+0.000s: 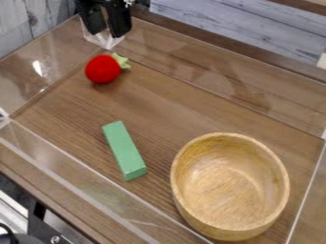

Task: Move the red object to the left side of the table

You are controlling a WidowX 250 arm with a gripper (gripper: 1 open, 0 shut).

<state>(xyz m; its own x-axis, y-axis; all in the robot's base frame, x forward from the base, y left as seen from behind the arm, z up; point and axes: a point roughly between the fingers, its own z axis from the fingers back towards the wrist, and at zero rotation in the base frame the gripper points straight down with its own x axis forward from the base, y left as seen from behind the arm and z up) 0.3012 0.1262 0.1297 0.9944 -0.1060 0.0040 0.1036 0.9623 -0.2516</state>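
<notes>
Black pincer at the top edge of the view

Only the lowest part of the arm shows: a dark, blocky black housing cut off by the frame, from which two short black fingers hang. Their tips look black as well. The picture is too coarse to make out screws, cables or markings.
</notes>
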